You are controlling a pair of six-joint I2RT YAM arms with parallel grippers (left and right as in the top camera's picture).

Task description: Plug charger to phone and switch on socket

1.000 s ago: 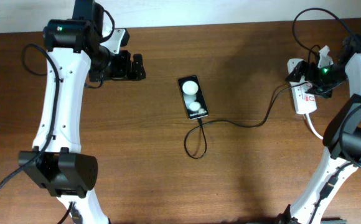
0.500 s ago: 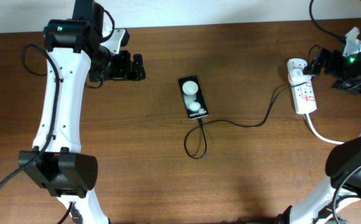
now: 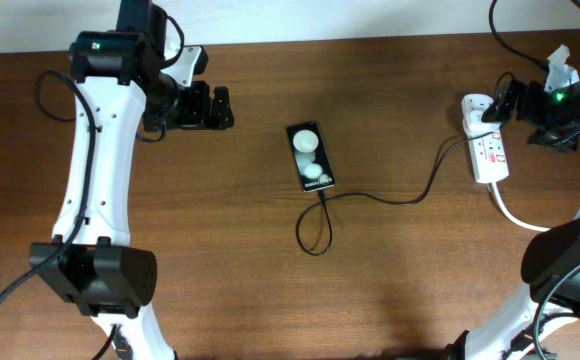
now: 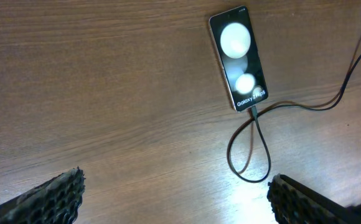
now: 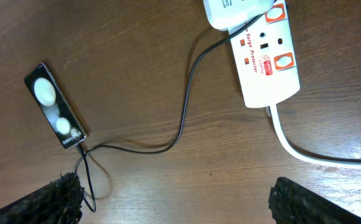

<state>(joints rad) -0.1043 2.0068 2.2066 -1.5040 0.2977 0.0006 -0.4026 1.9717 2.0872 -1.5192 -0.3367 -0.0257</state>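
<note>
The black phone (image 3: 310, 156) lies mid-table, its screen reflecting two white lights; it also shows in the left wrist view (image 4: 238, 57) and the right wrist view (image 5: 55, 106). The thin black charger cable (image 3: 390, 198) has its tip at the phone's near end, loops below it, and runs right to the white adapter (image 3: 476, 108) sitting in the white socket strip (image 3: 489, 152), also seen in the right wrist view (image 5: 264, 62). My right gripper (image 3: 506, 95) is open, raised just right of the adapter. My left gripper (image 3: 220, 107) is open and empty, far left of the phone.
The socket's thick white cord (image 3: 510, 212) runs off toward the right front past the right arm's base. The left arm stretches along the table's left side. Brown wooden tabletop (image 3: 220, 250) lies all around.
My right arm has lifted and swung right, away from over the socket strip, then edged slightly back left. The left arm, phone and cable have not moved.
</note>
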